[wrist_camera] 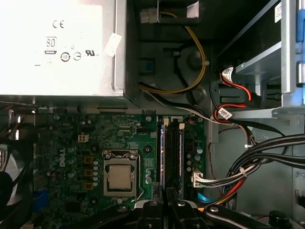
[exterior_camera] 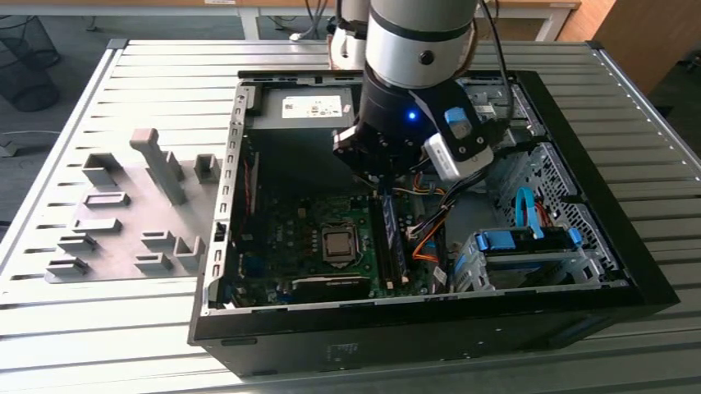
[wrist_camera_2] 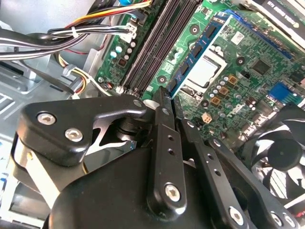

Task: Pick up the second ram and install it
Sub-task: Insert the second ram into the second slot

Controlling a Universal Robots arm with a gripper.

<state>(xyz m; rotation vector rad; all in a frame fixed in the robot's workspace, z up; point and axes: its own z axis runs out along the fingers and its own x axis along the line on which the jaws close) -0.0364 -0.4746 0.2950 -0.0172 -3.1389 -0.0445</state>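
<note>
The gripper (wrist_camera_2: pixel 164 98) is inside the open computer case (exterior_camera: pixel 613 271), low over the motherboard (wrist_camera: pixel 119 138) at one end of the memory slots (wrist_camera_2: pixel 157 45). The second ram (wrist_camera_2: pixel 200 50), a blue-green stick, is held on edge in the air above the slots; the gripper's narrow fingers (wrist_camera_2: pixel 164 124) are pressed close together against its near end. Judgement: pick-up and transport are done; the stick is not yet in its slot. Full seating and latch engagement remain to be done. Grey fixture blocks (exterior_camera: pixel 131 213) stand on the bench (exterior_camera: pixel 110 328).
</note>
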